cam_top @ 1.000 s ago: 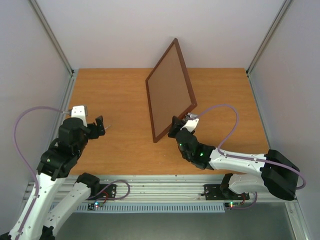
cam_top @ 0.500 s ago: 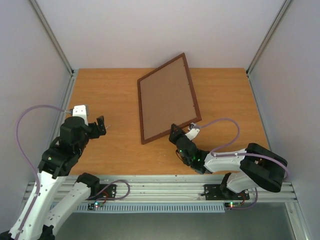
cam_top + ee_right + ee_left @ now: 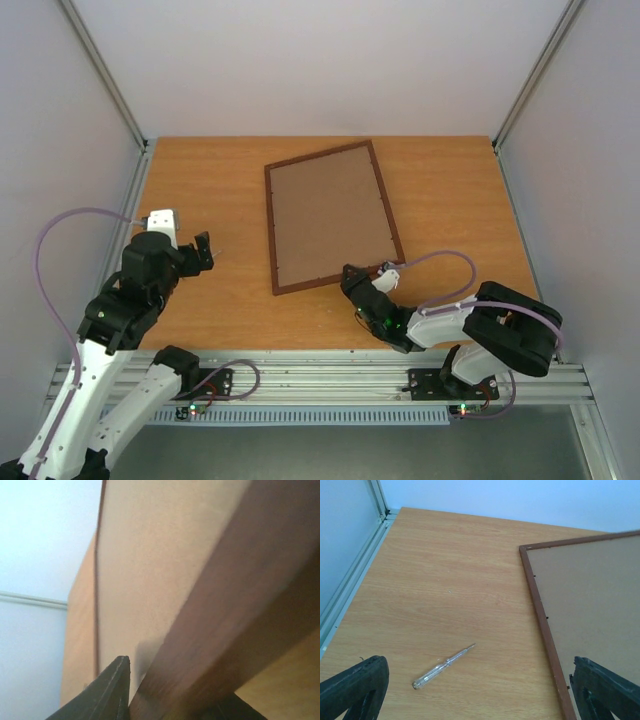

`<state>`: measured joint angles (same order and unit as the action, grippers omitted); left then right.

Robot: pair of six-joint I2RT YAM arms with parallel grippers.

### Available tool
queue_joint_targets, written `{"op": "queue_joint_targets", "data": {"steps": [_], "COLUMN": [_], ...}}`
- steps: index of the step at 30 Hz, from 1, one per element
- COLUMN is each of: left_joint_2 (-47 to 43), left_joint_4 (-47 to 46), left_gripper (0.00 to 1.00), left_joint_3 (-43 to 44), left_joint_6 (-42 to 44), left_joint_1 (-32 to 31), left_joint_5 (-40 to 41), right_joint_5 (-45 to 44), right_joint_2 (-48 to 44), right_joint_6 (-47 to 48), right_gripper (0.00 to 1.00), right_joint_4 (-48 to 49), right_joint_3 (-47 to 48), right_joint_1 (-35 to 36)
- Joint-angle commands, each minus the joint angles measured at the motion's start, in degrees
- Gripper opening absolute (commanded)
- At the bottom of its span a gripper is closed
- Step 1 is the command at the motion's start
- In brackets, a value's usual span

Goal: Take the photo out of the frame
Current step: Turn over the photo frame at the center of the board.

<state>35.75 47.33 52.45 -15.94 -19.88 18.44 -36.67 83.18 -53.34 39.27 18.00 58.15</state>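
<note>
The frame (image 3: pixel 330 217) is being lowered back-up onto the table (image 3: pixel 450 190), photo out of sight, left end effector (image 3: pixel 205 252) wide open, right end effector (image 3: pixel 350 275) around its near edge with grip unclear, so pulling away crooked could drag it.

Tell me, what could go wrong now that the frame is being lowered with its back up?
1. The right gripper has the near edge of the frame between its fingers; pulling away sideways might drag or tip the frame.
2. The thin screwdriver lies flat below the open left gripper; it may roll or slip when grabbed.
3. The photo is hidden under the hardboard back, so prying there could scratch it unseen.
</note>
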Motion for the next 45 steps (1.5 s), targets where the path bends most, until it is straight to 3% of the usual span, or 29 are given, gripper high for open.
{"op": "queue_joint_targets", "data": {"steps": [1, 9, 17, 23, 26, 32, 40, 45], "left_joint_2": [0.8, 1.0, 1.5, 1.7, 1.7, 1.8, 7.8, 10.0], "left_joint_4": [-2.5, -2.6, -2.4, -2.4, -2.4, -2.5, 1.4, -2.0], "left_gripper": [0.99, 0.99, 0.99, 0.99, 0.99, 0.99, 0.99, 0.99], "left_joint_3": [-0.4, -0.4, -0.2, -0.2, -0.1, 0.1, 4.1, 1.2], "left_joint_6": [0.7, 0.7, 0.8, 0.7, 0.7, 0.7, -7.5, -13.0], "left_joint_1": [0.4, 0.4, 0.3, 0.4, 0.3, 0.4, 0.4, 0.4], "left_joint_5": [-0.3, -0.6, -0.8, -1.4, -1.7, -2.0, -5.0, -10.9], "right_joint_5": [1.9, 4.2, 5.6, 6.3, 6.3, 6.5, 11.4, 20.6], "right_joint_2": [1.6, 4.0, 3.5, -3.7, -8.6, -16.7, -24.4, -26.3], "right_joint_6": [-3.3, -6.7, -11.1, -14.7, -15.8, -15.4, 9.0, 32.5], "right_gripper": [0.35, 0.47, 0.67, 0.83, 0.91, 0.97, 0.98, 0.98], "right_joint_4": [-1.8, -2.0, -5.9, -20.5, -32.5, -49.2, -60.7, -65.0], "right_joint_3": [-1.7, -2.6, -3.2, -2.2, -0.4, 2.7, 9.6, 16.3], "right_joint_1": [0.3, 0.7, 1.5, 1.7, 1.7, 1.7, -5.8, -14.7]}}
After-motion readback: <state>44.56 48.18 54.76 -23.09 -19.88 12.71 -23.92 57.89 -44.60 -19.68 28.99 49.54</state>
